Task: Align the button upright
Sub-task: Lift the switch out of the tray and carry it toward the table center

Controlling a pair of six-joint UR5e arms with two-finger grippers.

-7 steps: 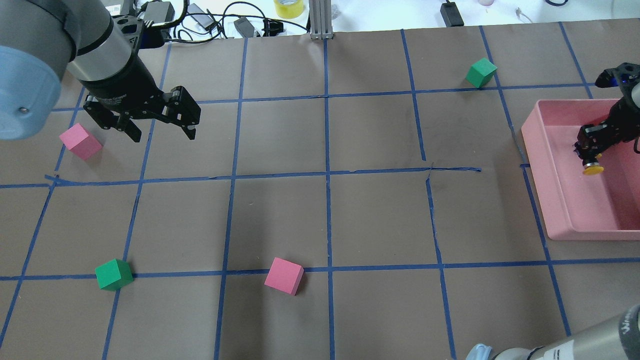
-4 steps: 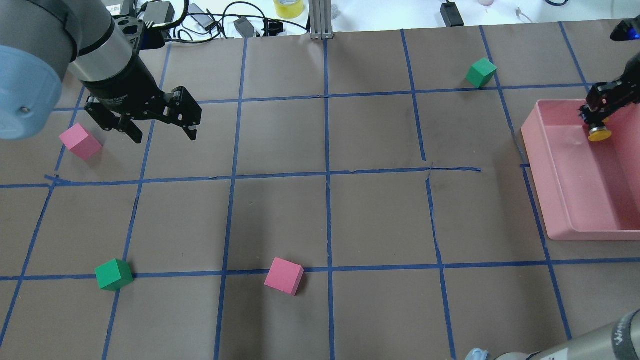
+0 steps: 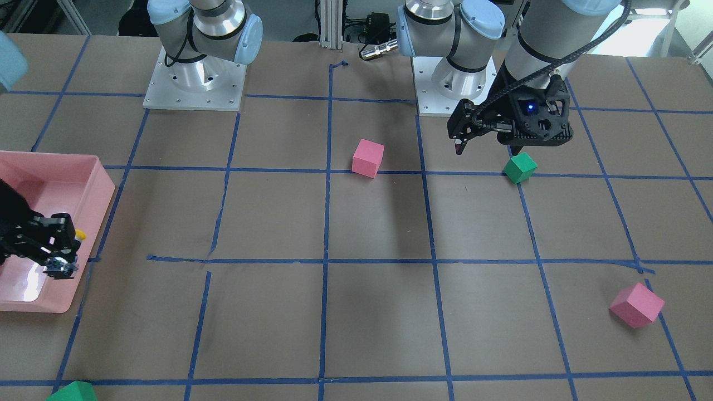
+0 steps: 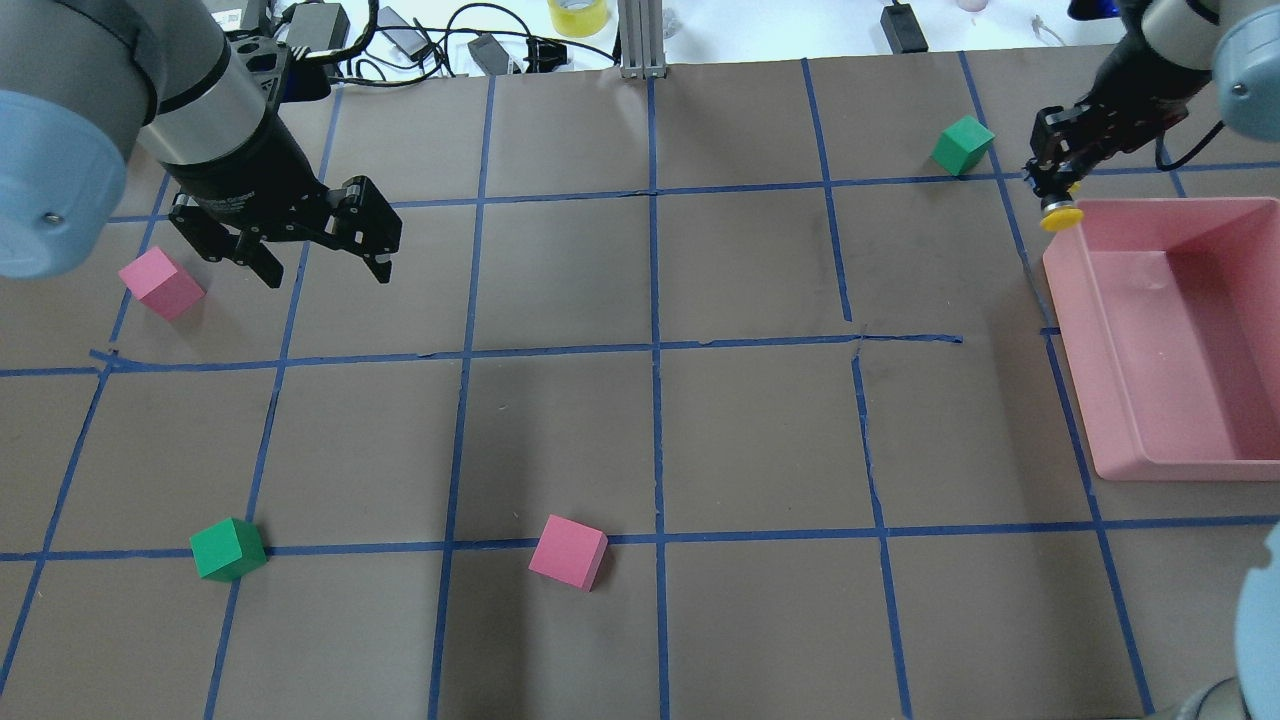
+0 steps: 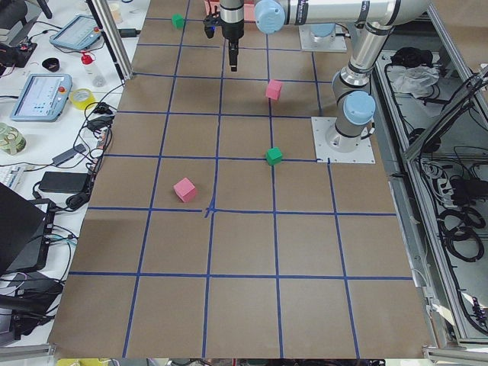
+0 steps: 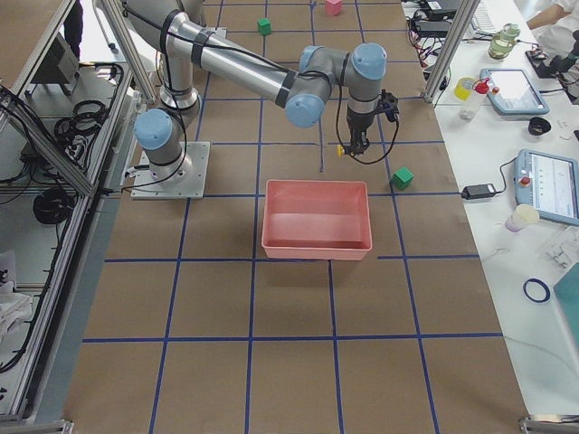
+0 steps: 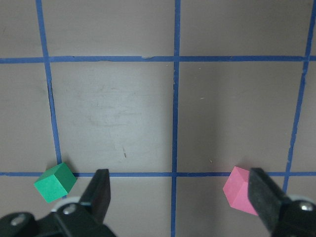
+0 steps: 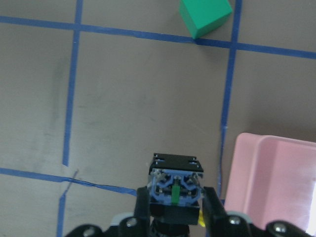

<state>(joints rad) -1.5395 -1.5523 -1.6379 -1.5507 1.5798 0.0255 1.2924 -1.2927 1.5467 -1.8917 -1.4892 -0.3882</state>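
Observation:
My right gripper [image 4: 1052, 196] is shut on the button [image 4: 1060, 214]. It holds the button in the air just past the far left corner of the pink tray [image 4: 1072, 310]. The round yellow cap points away from the wrist. In the right wrist view the silvery-blue contact block [image 8: 176, 187] faces the camera between the fingers [image 8: 211, 200]. In the front-facing view the gripper [image 3: 58, 266] shows over the tray's edge, with a bit of yellow cap [image 3: 81, 235]. My left gripper [image 4: 328, 272] is open and empty above the table, also seen in its wrist view [image 7: 178, 173].
A pink cube [image 4: 160, 283] lies left of my left gripper. A green cube [image 4: 228, 548] and a pink cube [image 4: 568, 551] lie near the front. Another green cube [image 4: 962, 145] sits just left of my right gripper. Cables and boxes lie beyond the far edge.
My right gripper has lifted the button out of the pink tray and carried it away from me and to the left, past the tray's far left corner. My left arm has not moved.

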